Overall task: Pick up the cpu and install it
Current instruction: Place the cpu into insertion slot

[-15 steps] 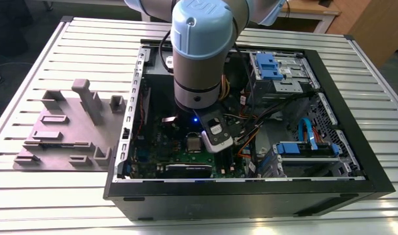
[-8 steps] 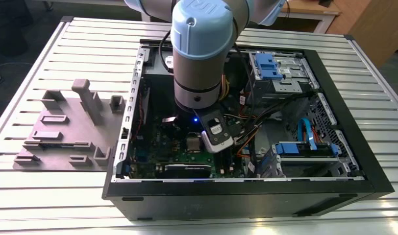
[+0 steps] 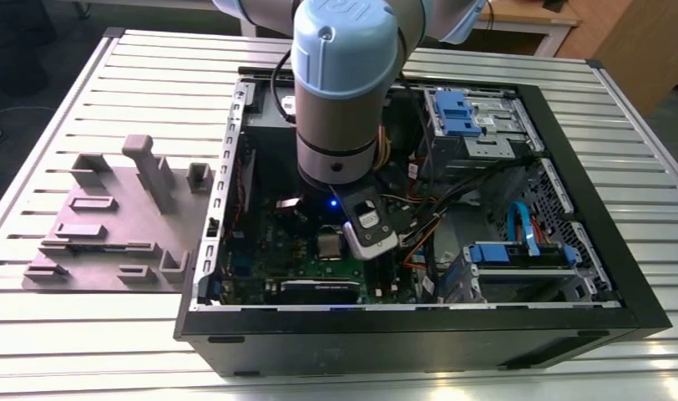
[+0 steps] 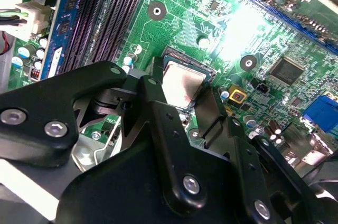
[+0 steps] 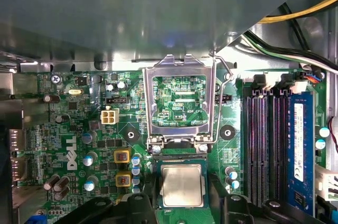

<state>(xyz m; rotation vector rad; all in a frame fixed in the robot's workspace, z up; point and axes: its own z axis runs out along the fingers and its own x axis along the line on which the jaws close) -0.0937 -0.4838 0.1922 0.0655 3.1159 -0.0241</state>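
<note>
The cpu (image 5: 182, 184) (image 4: 182, 85), a small square chip with a silvery top, lies flat in its socket on the green motherboard (image 5: 68, 123). My gripper (image 5: 182, 195) (image 4: 182, 100) hangs low over it inside the computer case. Its black fingers (image 5: 143, 205) stand on either side of the chip, closed on its edges. The shiny socket frame (image 5: 149, 102) is swung up, and its lever (image 5: 226, 78) is raised beside it. In the exterior view the arm (image 3: 339, 100) reaches down into the case, with the gripper (image 3: 341, 244) just above the board.
Dark memory slots (image 5: 260, 145) run beside the socket. Cables (image 3: 451, 200) and blue drive bays (image 3: 464, 113) crowd the case at the exterior view's right. A grey plastic tray (image 3: 116, 217) with raised blocks stands on the slatted table, left of the case wall (image 3: 222, 184).
</note>
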